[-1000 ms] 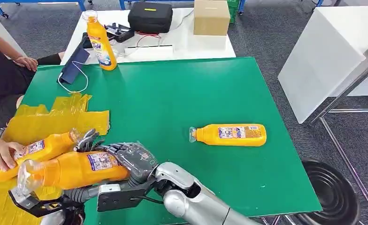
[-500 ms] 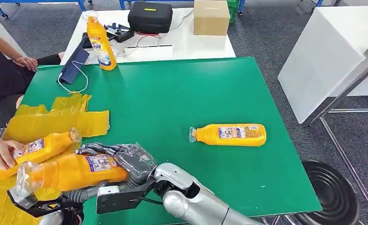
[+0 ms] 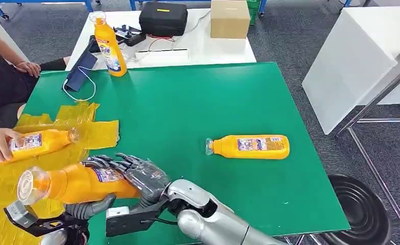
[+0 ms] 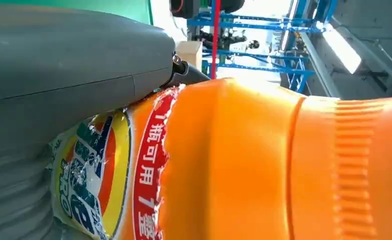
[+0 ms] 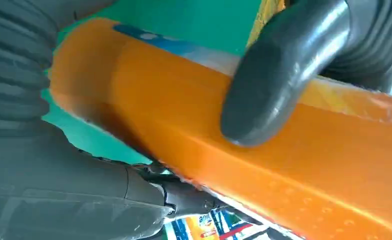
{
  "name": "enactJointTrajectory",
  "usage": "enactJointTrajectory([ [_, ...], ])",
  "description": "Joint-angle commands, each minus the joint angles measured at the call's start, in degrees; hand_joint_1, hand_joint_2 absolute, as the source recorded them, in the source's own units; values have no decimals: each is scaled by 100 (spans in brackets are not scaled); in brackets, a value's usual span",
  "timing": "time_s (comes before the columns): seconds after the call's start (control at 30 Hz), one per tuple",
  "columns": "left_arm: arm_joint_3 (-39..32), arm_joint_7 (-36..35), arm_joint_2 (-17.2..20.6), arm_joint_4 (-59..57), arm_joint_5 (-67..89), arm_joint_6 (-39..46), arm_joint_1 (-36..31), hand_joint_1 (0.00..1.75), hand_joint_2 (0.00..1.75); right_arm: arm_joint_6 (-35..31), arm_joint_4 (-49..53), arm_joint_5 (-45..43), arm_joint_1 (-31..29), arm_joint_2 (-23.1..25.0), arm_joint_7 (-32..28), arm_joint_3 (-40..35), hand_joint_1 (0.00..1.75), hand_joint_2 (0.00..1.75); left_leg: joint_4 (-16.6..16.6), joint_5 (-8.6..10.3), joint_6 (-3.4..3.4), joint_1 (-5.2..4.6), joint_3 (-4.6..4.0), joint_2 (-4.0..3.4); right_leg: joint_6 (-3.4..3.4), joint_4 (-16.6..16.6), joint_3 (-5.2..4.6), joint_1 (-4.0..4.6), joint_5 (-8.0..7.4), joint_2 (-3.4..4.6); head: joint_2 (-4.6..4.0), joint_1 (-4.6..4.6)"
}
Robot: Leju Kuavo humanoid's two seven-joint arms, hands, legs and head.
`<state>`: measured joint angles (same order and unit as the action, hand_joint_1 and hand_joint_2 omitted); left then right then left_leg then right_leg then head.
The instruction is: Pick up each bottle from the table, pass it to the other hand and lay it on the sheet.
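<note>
The right hand cups the base of an orange bottle while the left hand seems to grip it from beneath, at seven o'clock beside the yellow sheet; left should clamp firmly before right lets go.

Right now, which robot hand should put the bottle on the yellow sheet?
Probably the left hand: it sits under the held bottle, beside the yellow sheet, while the right hand holds the bottle's base over green table.
</note>
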<state>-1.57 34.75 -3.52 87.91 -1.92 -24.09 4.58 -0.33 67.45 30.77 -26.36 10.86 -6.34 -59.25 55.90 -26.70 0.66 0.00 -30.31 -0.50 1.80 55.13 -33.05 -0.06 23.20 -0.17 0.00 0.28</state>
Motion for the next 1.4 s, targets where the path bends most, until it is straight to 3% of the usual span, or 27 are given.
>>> enactJointTrajectory([
  [0.03, -256, 8, -66, -192, -8, 52, -286, 175, 175, 6, -193, 8, -84, -239, 10, -227, 0, 175, -3, 0, -2, 2, 7, 11, 0, -4, 11, 1, 2, -8, 0, 2],
  [0.2, -662, 294, -76, 49, 1152, 1244, -285, 175, 175, -391, 675, 275, 185, -796, 193, 316, 0, 175, 1, -1, -2, 7, 6, 18, 1, -6, 14, 6, 3, -14, 0, 0],
  [0.23, -803, 345, -39, 57, 1519, 1644, -306, 175, 175, -417, 924, 283, 261, -1002, 221, 535, 0, 0, 4, -3, -2, 7, 8, 28, 2, -3, 19, 6, 7, -23, 0, 2],
  [0.43, -1405, 349, 166, -314, 3204, 3741, -452, 175, 175, -499, 2067, 291, 803, -2130, 176, 1801, 0, 0, 2, 1, 0, 1, 7, 43, 4, -8, 24, 3, 6, -37, 0, 2],
  [0.53, -1444, -219, 270, -662, 5354, 5795, -388, 175, 175, -461, 2687, 162, 1202, -2831, 161, 2455, 0, 0, 1, -1, 0, -6, 10, 45, 5, -7, 25, -1, 9, -38, 0, 2],
  [0.6, -1314, -591, 372, -915, 6053, 6195, -322, 175, 175, -375, 2987, -16, 1421, -3179, 112, 2807, 0, 0, -4, 1, 2, -12, 7, 39, 5, -8, 20, -7, 7, -34, 0, -2],
  [0.63, -1401, -990, 361, -972, 7107, 6409, -307, 175, 175, -262, 3140, -101, 1495, -3368, 102, 2996, 0, 0, -2, -4, 2, -11, 16, 54, 7, -11, 33, -6, 15, -47, 0, 2],
  [0.7, -1653, -1310, 269, -922, 8354, 6409, -294, 175, 175, -92, 3303, -300, 1489, -3627, 124, 3191, 0, 0, 1, -8, 2, -13, 18, 57, 7, -9, 37, -7, 17, -49, 0, 0],
  [0.77, -1544, -1514, 346, -1178, 8572, 6409, -327, 175, 175, -15, 3347, -370, 1480, -3674, 134, 3265, 0, 0, 6, -9, 4, -19, 7, 38, 8, -2, 20, -14, 13, -31, 0, 0],
  [0.93, -943, -2451, 853, -2177, 9152, 6409, -638, 175, 175, 196, 3368, -428, 1405, -3780, 198, 3358, 0, 0, -1, -3, 1, -23, 3, 20, 1, -3, 5, -20, 3, -16, 0, 0],
  [1.07, -464, -2741, 1174, -3073, 9162, 6409, -896, 175, 175, 370, 3406, -477, 1369, -4070, 388, 3359, 0, 0, -3, -2, -1, -23, 12, 30, 0, -4, 11, -19, 5, -25, 0, 0],
  [1.1, -414, -2692, 1212, -3266, 9175, 6409, -948, 175, 175, 447, 3438, -520, 1394, -4235, 441, 3420, 0, 175, -4, 1, 1, -25, 8, 27, 2, -4, 7, -20, 3, -23, 0, 0],
  [1.23, -145, -2597, 1366, -3955, 9136, 6224, -1120, 175, 175, 1095, 3466, -815, 1481, -5003, 815, 3682, 0, 175, -2, 1, 5, -27, 3, 25, 7, -2, 3, -19, 4, -22, 0, -2],
  [1.37, -31, -2608, 1420, -4170, 9121, 6124, -1259, 175, 175, 1281, 3187, -852, 1303, -5008, 872, 3647, 0, 175, 0, -1, 5, -31, 16, 25, 6, -3, 23, -24, 3, -19, 0, 0],
  [1.4, -5, -2605, 1433, -4217, 9135, 6083, -1289, 0, 175, 1299, 3154, -841, 1273, -4980, 876, 3612, 0, 175, -7, 2, 5, -36, 19, 16, 4, -5, 26, -30, -2, -11, 2, 0],
])
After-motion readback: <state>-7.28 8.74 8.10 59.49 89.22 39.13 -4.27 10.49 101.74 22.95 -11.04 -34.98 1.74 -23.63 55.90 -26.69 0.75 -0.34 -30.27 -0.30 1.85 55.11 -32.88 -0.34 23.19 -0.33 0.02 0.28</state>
